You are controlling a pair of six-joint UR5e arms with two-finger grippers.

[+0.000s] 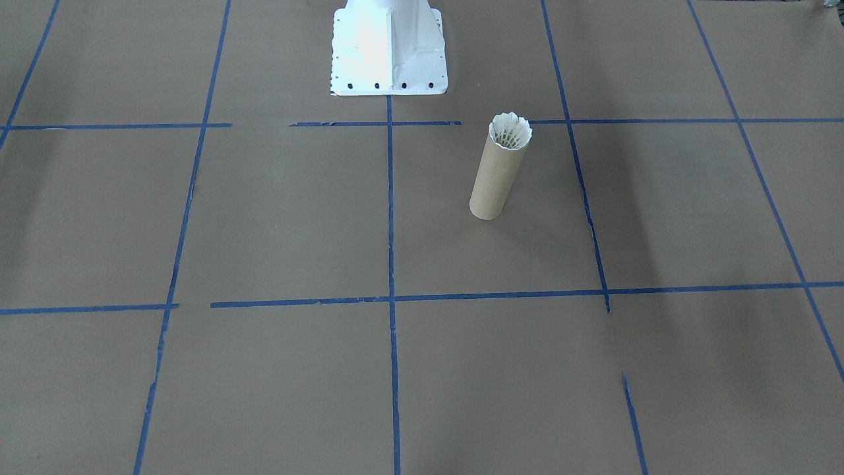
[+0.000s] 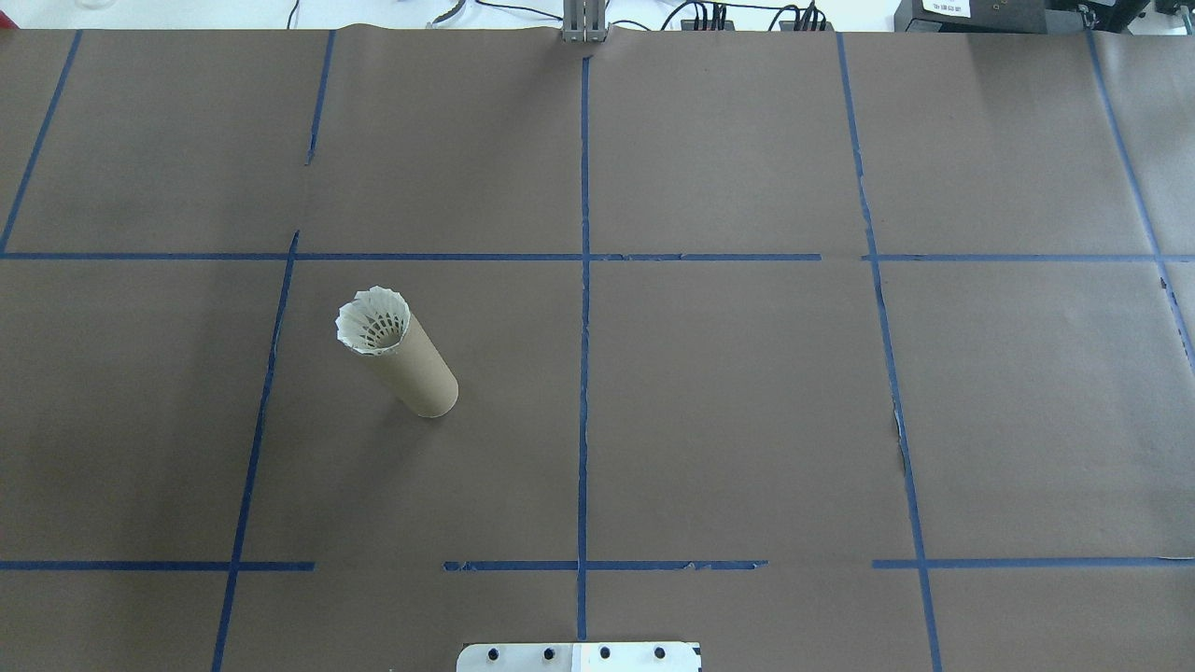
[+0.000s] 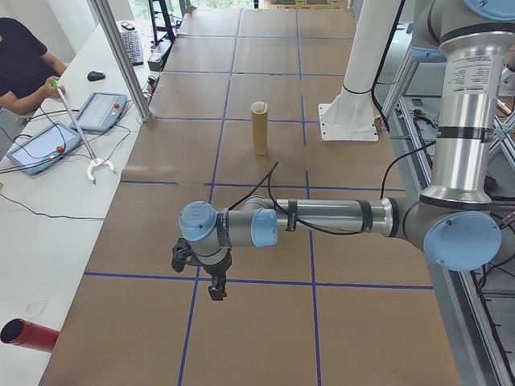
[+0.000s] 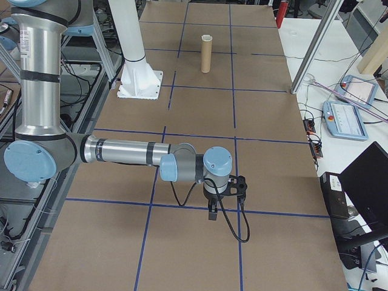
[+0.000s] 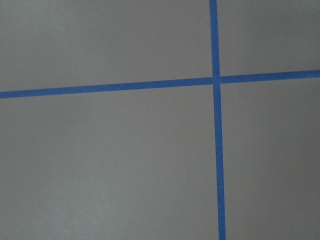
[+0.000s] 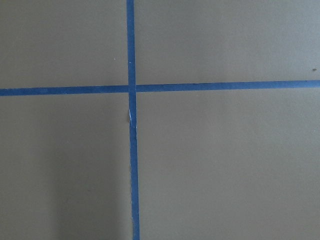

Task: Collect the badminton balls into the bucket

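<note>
Overhead exterior: shuttlecock seated in upright tube mouth; pincer states impossible to tell.

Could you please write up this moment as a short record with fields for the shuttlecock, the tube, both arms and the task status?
shuttlecock: white feather skirt seated in the tube's open top, tip hidden inside
tube: brown cardboard tube standing upright on the table, on the robot's left half
left gripper: far from the tube, above a blue tape line; jaws unreadable
right gripper: likewise far off, jaws unreadable
status: looks finished
</note>
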